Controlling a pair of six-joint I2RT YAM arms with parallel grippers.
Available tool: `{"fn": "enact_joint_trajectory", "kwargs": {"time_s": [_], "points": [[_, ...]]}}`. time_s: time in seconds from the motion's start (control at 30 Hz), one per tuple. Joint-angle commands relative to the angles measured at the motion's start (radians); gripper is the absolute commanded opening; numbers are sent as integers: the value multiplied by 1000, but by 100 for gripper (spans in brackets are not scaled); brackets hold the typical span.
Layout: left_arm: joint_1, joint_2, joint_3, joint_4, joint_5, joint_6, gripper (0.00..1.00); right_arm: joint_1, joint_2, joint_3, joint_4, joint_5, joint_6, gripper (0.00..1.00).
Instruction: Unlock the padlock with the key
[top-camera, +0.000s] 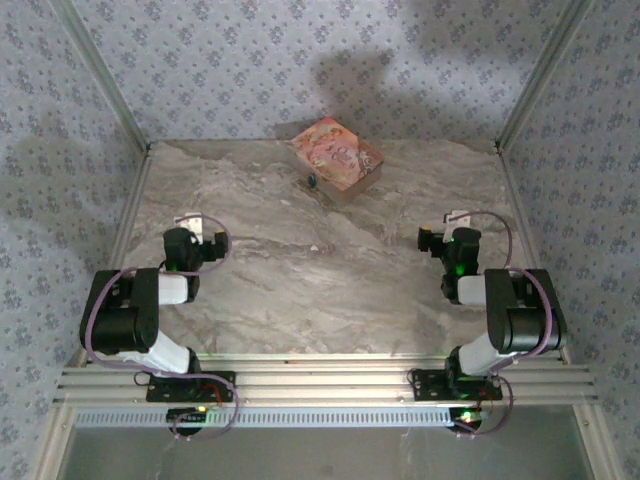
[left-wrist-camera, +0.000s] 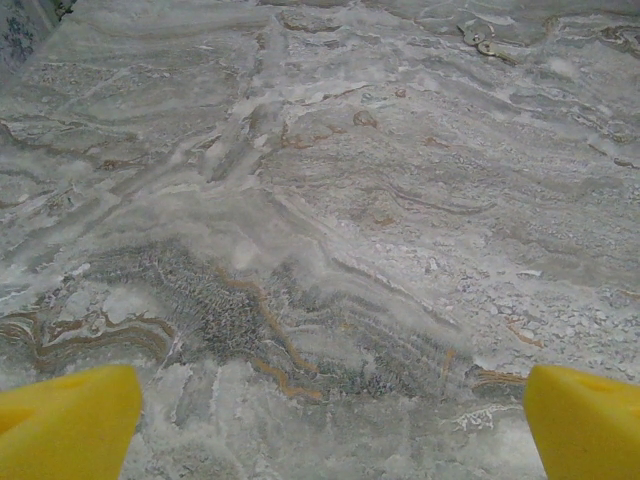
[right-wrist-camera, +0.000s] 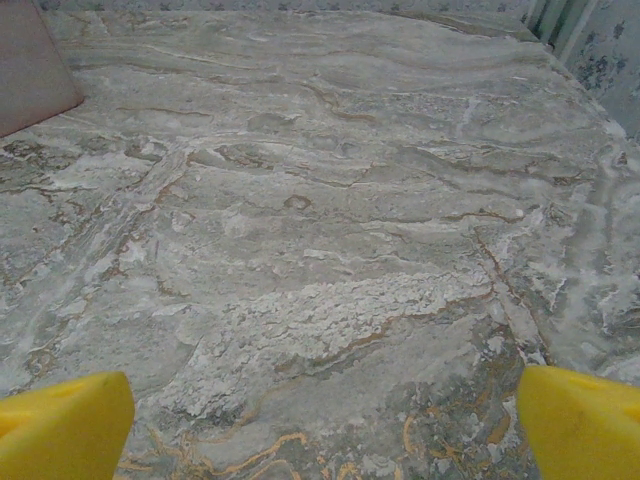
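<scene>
– Flowered grey-blue wallpaper (top-camera: 250, 60) closes in a marble-patterned desk (top-camera: 300, 290), with metal frame posts (top-camera: 103, 75) in the far corners. Where is the key?

– On open marble, at the upper right of the left wrist view. At the far middle of the desk, a tiny dark speck with a touch of blue (top-camera: 311, 182) lies against the near-left edge of the pink box (top-camera: 337, 157). I take that for the padlock. It is too small to be sure.

– And relative to each tool?

– Well apart from both. The left tool (top-camera: 195, 225) hangs over the left part of the desk, and the key lies farther back and to its right. The right tool (top-camera: 455, 222) hangs over the right part, and the key lies farther back and to its left. The key sits somewhat nearer the left tool.

– Which way does the key point?

– Its tip seems to point to the lower right in the left wrist view.

– How do the tools stand?

– Both are spread wide and hold nothing. From the left wrist, the left tool (left-wrist-camera: 325, 415) has its yellow fingers (left-wrist-camera: 65, 425) at the two bottom corners, with bare marble between them. The right tool (right-wrist-camera: 320, 415) looks the same from its own wrist, and a corner of the pink box (right-wrist-camera: 30, 70) shows at the upper left.

– Any writing?

– The box lid carries a pinkish illustration. No lettering or brand can be read.
</scene>
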Motion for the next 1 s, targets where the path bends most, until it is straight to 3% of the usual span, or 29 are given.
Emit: {"fn": "enact_joint_trajectory", "kwargs": {"time_s": [0.0, 0.13, 0.27, 0.43, 0.63, 0.83, 0.97], "points": [[17, 0, 23, 43, 37, -19, 98, 15, -75, 61, -131, -21, -35, 100], [17, -6, 30, 26, 27, -22, 98, 46, -149, 298, -628, 47, 97, 100], [16, -62, 128, -197, 19, -29, 98, 139, -81, 557, -940, 85, 199, 87], [14, -89, 318, -562, 18, -128, 98, 384, 103, 885, -1116, 301, 174, 87], [-43, -72, 495, -825, 130, -366, 94, 593, 553, 1498, -1391, 392, 51, 86], [-140, -66, 567, -938, 154, -388, 93, 638, 936, 2042, -1554, 356, -57, 83], [-153, -71, 545, -931, 169, -401, 93, 622, 1017, 2135, -1547, 230, -18, 80]]}}
